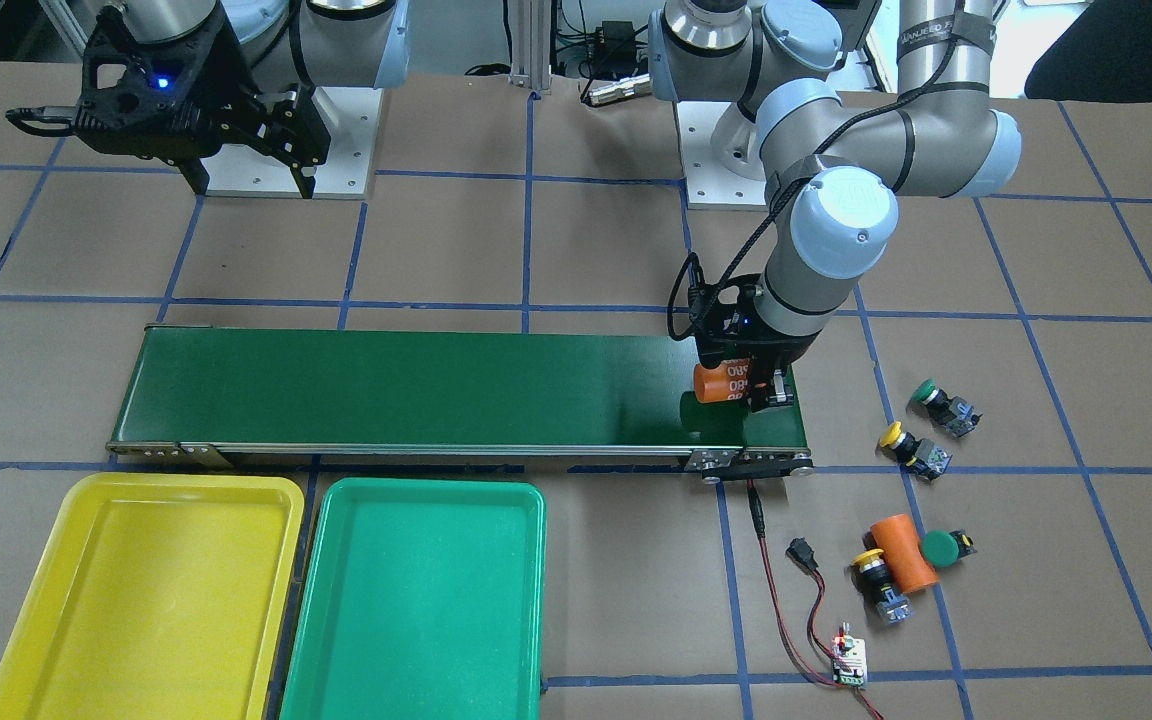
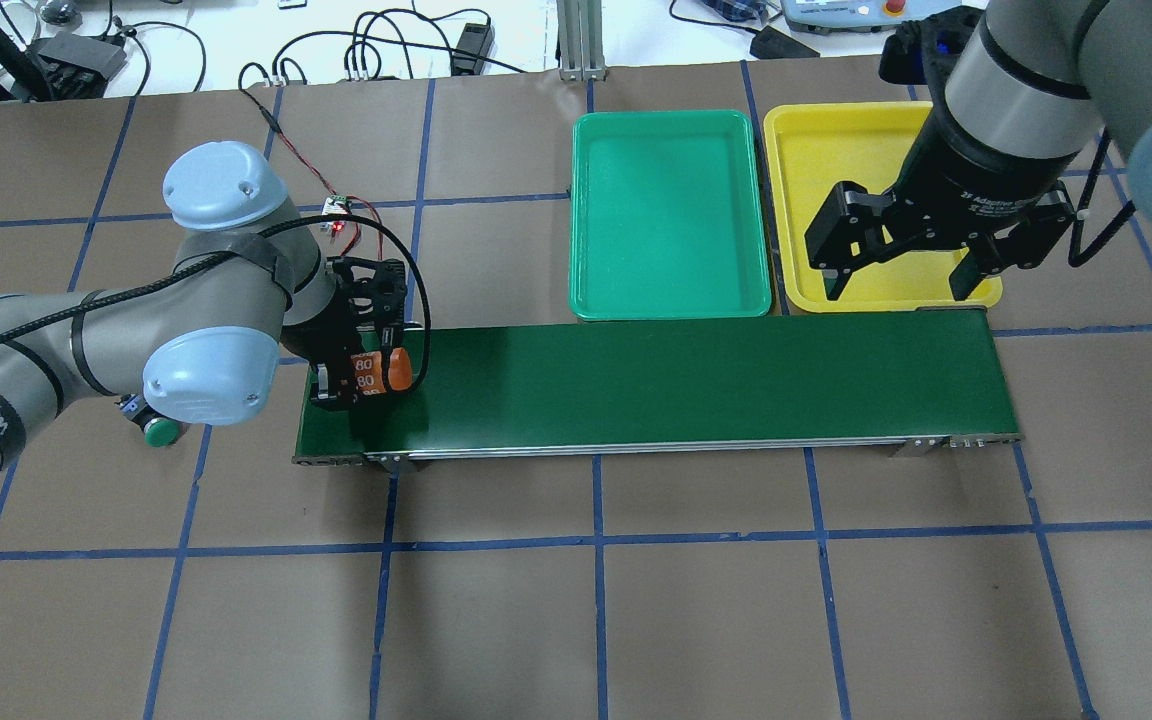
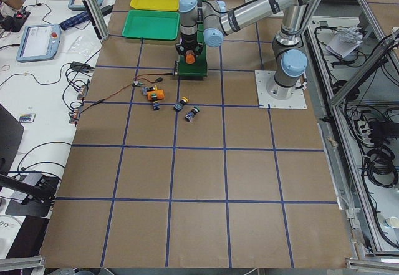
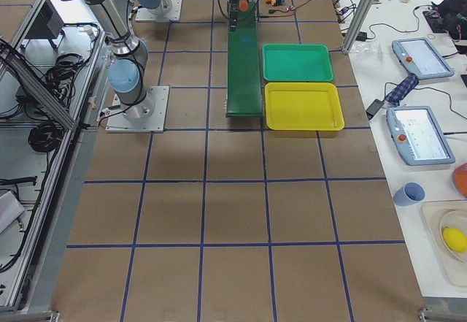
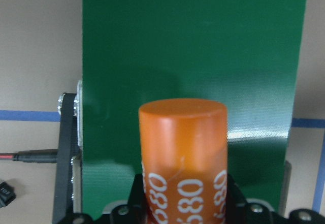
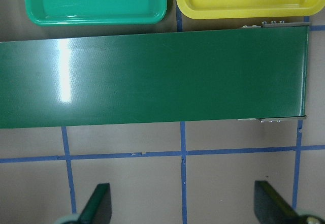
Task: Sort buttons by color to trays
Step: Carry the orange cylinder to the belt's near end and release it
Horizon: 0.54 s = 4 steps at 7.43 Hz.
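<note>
You find all four buttons on the brown table, off the end of the conveyor belt (image 1: 416,385) on the robot's left side. One green-capped button (image 1: 939,404) and one yellow-capped button (image 1: 908,447) lie near each other, a little way from that belt end. The second yellow button (image 1: 877,581) and second green button (image 1: 945,548) lie farther towards you, on either side of a loose orange cylinder (image 1: 902,552) and close against it. The yellow tray (image 1: 76,560) and the green tray (image 1: 496,620) sit side by side along your edge of the belt, towards its other end, well apart from the buttons.

The left gripper (image 1: 741,386) is over the belt's button-side end, its fingers opening around a second orange cylinder (image 1: 714,383) printed with white numerals. That cylinder seems to hang just above the belt, though you cannot be sure it is clear of the surface. The right gripper (image 2: 898,286) hovers with its fingers spread wide, holding nothing, over the belt's far end near the yellow tray's edge.
</note>
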Available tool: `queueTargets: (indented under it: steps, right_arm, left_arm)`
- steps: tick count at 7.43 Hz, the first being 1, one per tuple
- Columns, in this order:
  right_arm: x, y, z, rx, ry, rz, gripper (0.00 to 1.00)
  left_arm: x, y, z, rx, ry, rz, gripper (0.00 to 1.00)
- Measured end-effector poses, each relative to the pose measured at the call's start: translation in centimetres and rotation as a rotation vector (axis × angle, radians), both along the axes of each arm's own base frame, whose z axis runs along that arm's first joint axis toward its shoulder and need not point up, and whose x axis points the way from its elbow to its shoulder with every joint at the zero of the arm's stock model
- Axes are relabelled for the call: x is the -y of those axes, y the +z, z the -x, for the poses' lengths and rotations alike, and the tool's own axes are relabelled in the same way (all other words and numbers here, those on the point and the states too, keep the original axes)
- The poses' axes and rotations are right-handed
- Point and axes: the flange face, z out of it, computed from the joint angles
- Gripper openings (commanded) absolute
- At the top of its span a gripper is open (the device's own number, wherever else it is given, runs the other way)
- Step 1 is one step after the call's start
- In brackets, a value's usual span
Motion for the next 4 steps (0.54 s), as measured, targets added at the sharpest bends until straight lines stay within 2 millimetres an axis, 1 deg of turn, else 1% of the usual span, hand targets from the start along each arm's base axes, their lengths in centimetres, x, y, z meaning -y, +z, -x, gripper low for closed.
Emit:
queueTargets:
  steps: [1,2,3,4]
  right_arm:
    - [0.0,0.0,0.0,0.001,0.000,-0.001,1.00]
    - [0.0,0.0,0.0,0.002,-0.001,-0.002,1.00]
    - [0.0,0.0,0.0,0.003,-0.001,-0.002,1.00]
    - [0.0,0.0,-0.1,0.006,-0.002,-0.002,1.00]
  left_arm:
    - [-0.1,0.2,0.2,-0.001,0.012,0.005,1.00]
    - [-0.1,0.9,0.2,-0.008,0.019,0.017,1.00]
    - [0.4,2.1,0.0,-0.016,0.027,0.040,1.00]
    - [1.7,3.7,-0.6,-0.020,0.038,0.055,1.00]
